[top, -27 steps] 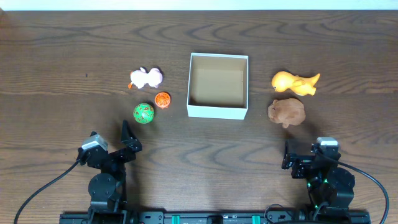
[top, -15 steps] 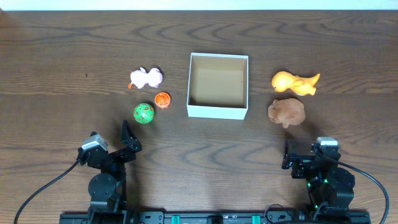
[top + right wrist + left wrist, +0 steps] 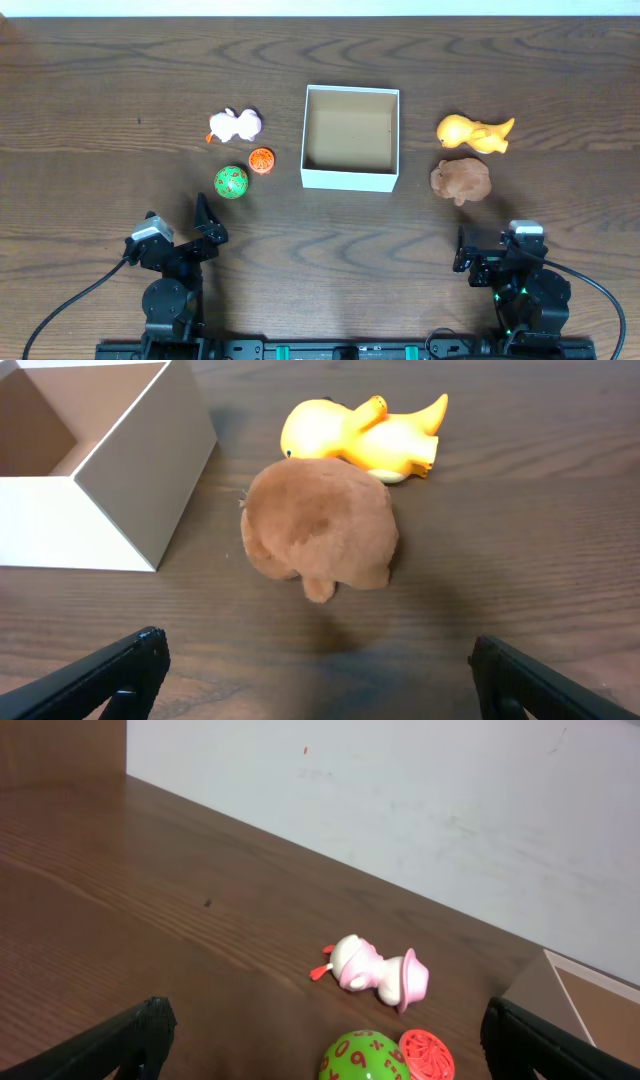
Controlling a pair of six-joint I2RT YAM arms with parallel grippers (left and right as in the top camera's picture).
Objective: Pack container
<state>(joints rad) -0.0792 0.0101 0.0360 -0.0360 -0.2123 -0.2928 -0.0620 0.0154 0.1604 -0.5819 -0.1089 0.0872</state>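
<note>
The container [image 3: 350, 180], a square white box with a tan inside, stands empty at the table's middle; it also shows in the right wrist view [image 3: 120, 490]. Left of it lie a pink toy [image 3: 235, 125], a small orange ball [image 3: 261, 159] and a green ball with red numbers [image 3: 231, 182]. Right of it lie a yellow duck [image 3: 473, 133] and a brown plush [image 3: 460, 180]. My left gripper [image 3: 207, 228] is open and empty, near the front edge, below the green ball [image 3: 365, 1058]. My right gripper [image 3: 478, 252] is open and empty, below the brown plush [image 3: 318, 532].
The dark wooden table [image 3: 100, 100] stretches wide on both sides. A white wall [image 3: 400, 790] runs along its far edge. Both arm bases sit at the front edge.
</note>
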